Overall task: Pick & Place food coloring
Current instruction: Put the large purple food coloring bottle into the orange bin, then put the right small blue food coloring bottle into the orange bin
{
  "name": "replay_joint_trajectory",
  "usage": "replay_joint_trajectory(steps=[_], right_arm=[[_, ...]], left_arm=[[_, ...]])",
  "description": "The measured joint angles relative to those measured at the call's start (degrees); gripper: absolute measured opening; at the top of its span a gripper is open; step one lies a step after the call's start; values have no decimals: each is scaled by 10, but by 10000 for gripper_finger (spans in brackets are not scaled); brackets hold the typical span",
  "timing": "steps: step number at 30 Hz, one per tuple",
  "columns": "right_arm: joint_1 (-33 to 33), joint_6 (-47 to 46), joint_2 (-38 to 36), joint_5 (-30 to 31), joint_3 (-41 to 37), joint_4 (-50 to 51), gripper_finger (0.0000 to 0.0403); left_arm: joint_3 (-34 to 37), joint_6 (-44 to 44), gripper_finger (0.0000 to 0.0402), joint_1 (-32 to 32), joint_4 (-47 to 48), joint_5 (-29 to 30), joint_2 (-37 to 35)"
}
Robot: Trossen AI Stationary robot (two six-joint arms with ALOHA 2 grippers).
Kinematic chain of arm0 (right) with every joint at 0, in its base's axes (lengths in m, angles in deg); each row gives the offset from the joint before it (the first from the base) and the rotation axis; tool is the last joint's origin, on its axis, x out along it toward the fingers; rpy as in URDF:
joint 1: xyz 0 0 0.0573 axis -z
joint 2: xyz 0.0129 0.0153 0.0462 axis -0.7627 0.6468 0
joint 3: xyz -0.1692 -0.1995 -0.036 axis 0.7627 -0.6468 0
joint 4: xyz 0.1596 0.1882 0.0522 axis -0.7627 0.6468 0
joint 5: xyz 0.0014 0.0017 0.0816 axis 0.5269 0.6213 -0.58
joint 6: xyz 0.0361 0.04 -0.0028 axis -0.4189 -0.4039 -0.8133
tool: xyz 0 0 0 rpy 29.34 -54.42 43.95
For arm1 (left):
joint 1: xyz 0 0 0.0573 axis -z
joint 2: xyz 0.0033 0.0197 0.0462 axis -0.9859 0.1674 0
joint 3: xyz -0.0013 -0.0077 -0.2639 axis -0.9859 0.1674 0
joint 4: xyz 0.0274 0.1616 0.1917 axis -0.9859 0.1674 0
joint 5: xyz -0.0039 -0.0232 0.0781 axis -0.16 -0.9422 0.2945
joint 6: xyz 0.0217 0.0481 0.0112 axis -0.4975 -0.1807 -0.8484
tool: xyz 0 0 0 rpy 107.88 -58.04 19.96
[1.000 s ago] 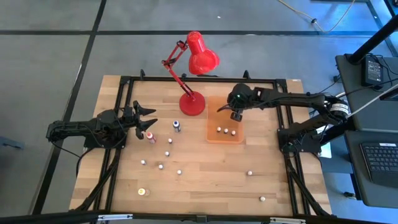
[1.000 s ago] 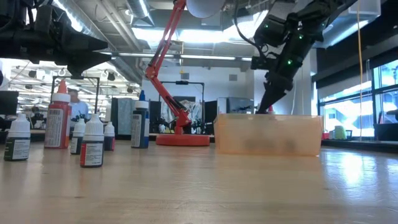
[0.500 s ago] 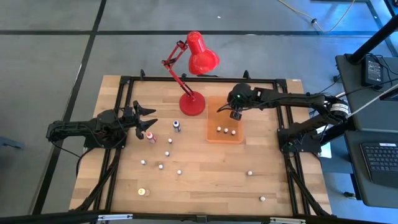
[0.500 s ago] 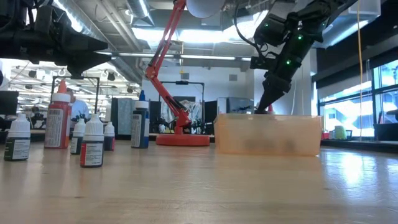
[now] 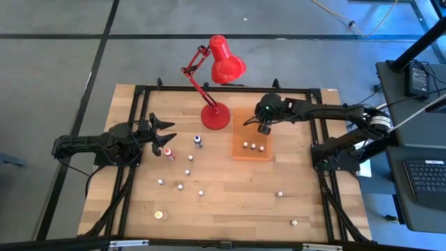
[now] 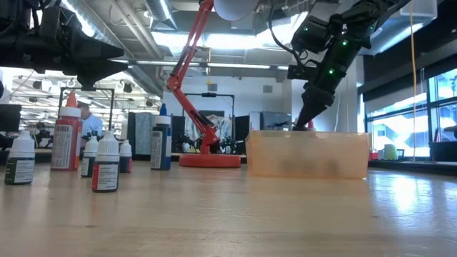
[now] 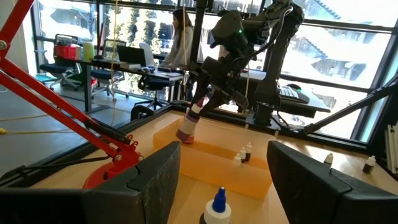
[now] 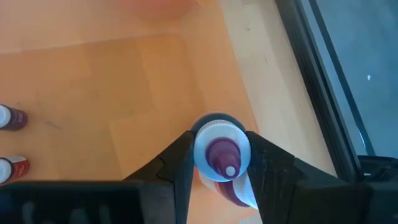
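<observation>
Wooden tabletop [image 5: 230, 188] inside a black frame carries a red desk lamp [image 5: 216, 66] at its far edge and a flat orange translucent tray [image 5: 252, 157] beside the lamp's base. The right gripper [image 5: 264, 128] hangs over the tray's far end, its 2 fingers closed on a purple bottle [image 8: 222, 163], a small white-collared food coloring bottle with a purple nozzle tip, a purple body and a white label. In the left wrist view that bottle hangs tilted just above the tray floor. 3 tiny bottles [image 5: 249, 146] with white caps stand side by side in the tray. On the bare wood, a red bottle [image 5: 168, 153] and a blue-tipped bottle [image 5: 198, 141] stand near the left gripper [image 5: 162, 131], whose fingers are spread wide and empty. More small white-capped bottles [image 5: 188, 171] are scattered toward the near edge, with a yellow bottle [image 5: 158, 215] near the front left.
</observation>
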Motion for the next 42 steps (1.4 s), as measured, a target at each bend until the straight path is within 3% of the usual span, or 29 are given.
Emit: replay_joint_trajectory(steps=[18,27,34,37,42], right_arm=[[0,-41,0,-25,0,12,137],[0,-42,0,-22,0,11,196],[0,-42,0,75,0,0,212],[0,-42,-5,88,0,-4,211],[-16,-43,-27,-4,28,5,210]], left_arm=[[0,0,235,0,0,0,0],[0,0,235,0,0,0,0],[0,1,235,0,0,0,0],[0,0,235,0,0,0,0],[0,0,235,0,0,0,0]])
